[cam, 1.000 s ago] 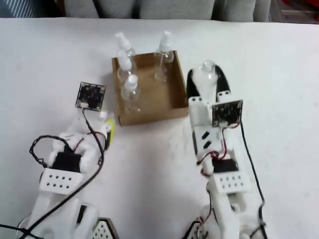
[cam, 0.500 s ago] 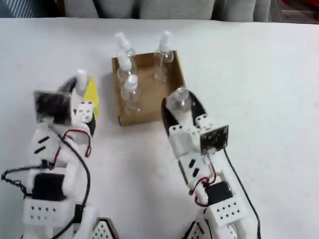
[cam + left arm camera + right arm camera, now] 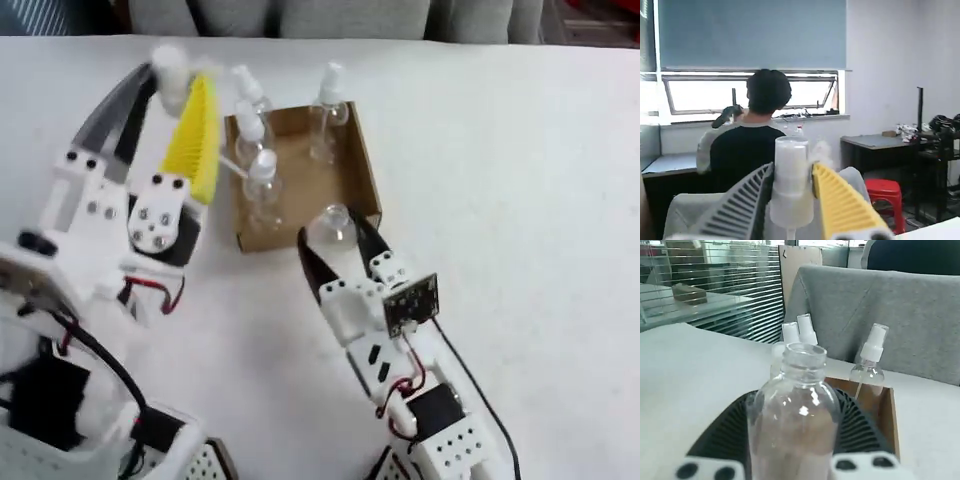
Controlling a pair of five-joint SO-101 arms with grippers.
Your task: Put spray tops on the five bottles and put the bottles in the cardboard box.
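Clear bottle stands upright, neck open, clamped in my right pincer at the box's 5 o'clock edge. Left pincer is closed on the spray top, tube down, up high at 10 o'clock from the bottle, well apart.

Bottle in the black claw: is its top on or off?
Off. The bottle has a bare, open neck; the left gripper holds a spray top.
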